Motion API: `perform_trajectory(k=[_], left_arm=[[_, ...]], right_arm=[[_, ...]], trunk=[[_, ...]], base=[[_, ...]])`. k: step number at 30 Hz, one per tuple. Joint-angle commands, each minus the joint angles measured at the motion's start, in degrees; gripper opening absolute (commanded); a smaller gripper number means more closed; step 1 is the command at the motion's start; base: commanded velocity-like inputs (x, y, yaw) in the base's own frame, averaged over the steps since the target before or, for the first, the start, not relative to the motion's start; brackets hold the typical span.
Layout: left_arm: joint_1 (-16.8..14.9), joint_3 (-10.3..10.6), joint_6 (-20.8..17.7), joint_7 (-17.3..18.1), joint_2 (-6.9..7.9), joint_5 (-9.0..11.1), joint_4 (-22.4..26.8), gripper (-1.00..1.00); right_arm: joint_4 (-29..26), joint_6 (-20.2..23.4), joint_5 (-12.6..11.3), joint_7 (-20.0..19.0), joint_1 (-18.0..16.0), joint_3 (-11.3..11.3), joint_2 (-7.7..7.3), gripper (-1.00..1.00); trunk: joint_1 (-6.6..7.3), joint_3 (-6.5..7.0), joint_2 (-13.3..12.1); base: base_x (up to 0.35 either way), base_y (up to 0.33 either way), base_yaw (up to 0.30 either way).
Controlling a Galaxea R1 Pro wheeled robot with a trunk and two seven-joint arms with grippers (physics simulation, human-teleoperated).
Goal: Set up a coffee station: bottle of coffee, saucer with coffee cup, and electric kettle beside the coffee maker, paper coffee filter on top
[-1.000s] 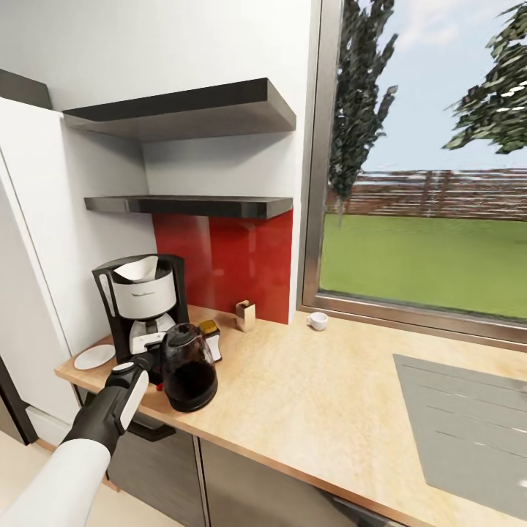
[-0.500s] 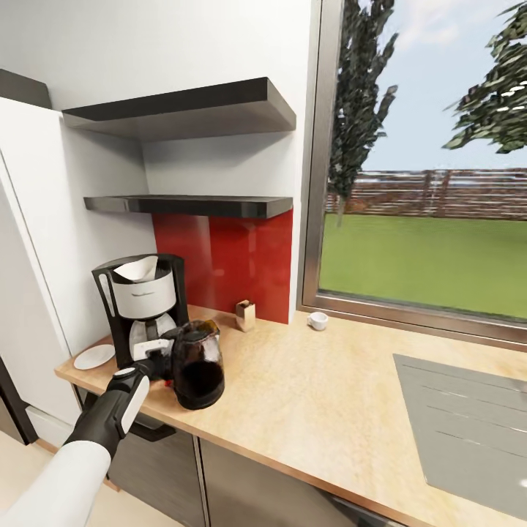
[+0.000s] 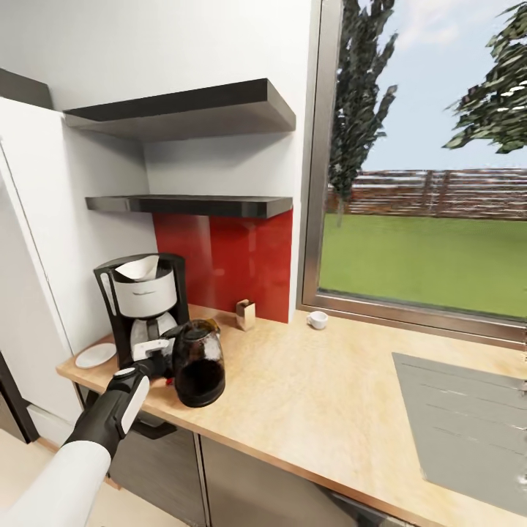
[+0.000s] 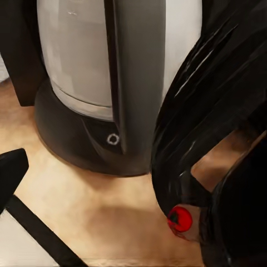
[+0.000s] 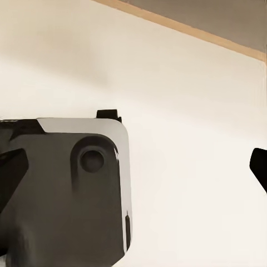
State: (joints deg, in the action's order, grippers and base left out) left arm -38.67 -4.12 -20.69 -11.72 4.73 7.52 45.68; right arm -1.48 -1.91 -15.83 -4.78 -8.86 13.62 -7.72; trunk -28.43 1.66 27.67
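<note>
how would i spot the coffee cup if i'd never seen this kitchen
Find the window, then its sill end by the red backsplash. On the countertop there sits the cup, small and white, standing alone, well away from the coffee maker and dark kettle.

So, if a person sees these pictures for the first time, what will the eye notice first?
Probably the dark electric kettle, tilted near the counter's front edge, with the left tool at its handle. Just behind it stands the black coffee maker, a white paper filter in its top. The red backsplash and the large window also stand out.
</note>
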Motion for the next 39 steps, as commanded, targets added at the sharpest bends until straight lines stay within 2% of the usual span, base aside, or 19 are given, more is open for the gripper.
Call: perform_trajectory(k=[1,19,26,30,32,36,38,39], left_arm=[[0.0,0.07,-0.23,-0.36,0.02,0.59,0.09,1.0],[0.0,0.07,-0.23,-0.34,0.02,0.5,-0.08,1.0],[0.95,0.35,-0.01,0.91,0.06,0.49,-2.77,1.0],[4.86,2.39,3.68,5.61,0.34,0.03,-3.28,1.0],[7.28,3.36,5.47,9.12,0.66,-0.21,-3.35,1.0],[11.27,3.94,6.57,13.36,1.47,-0.48,-3.39,1.0],[12.97,4.07,6.77,14.69,2.06,-1.07,-3.44,1.0],[16.05,4.16,6.98,15.92,3.09,-2.89,-3.47,1.0]], right_arm=[[0.07,-0.2,-0.6,-0.23,-0.02,0.45,-0.02,1.0],[0.07,-0.2,-0.6,-0.23,-0.02,0.48,0.07,1.0],[0.0,-0.25,-0.67,-0.12,-0.02,0.46,0.07,1.0],[-0.15,-0.42,-0.9,0.01,-0.02,0.42,0.07,1.0],[-0.18,-0.5,-0.93,0.02,-0.02,0.38,0.07,1.0],[-0.25,-0.54,-1.01,0.03,-0.04,0.3,0.07,1.0],[-0.26,-0.54,-1.1,0.03,-0.03,0.22,0.07,1.0],[-0.29,-0.55,-1.18,0.03,-0.02,0.12,0.07,1.0]], trunk=[[0.01,-0.02,0.06],[0.01,-0.02,0.06],[0.01,-0.02,0.06],[0.01,-0.02,0.06],[0.01,-0.02,0.06],[0.01,-0.02,0.06],[0.01,-0.02,0.06],[0.01,-0.02,0.06]], base=[[-0.28,0.0,0.0],[-0.331,0.0,0.0],[-0.15,0.0,0.0],[-0.012,0.0,0.0],[-0.003,0.0,0.0],[-0.001,0.0,-0.002],[0.0,0.0,-0.053],[0.0,0.0,-0.187]])
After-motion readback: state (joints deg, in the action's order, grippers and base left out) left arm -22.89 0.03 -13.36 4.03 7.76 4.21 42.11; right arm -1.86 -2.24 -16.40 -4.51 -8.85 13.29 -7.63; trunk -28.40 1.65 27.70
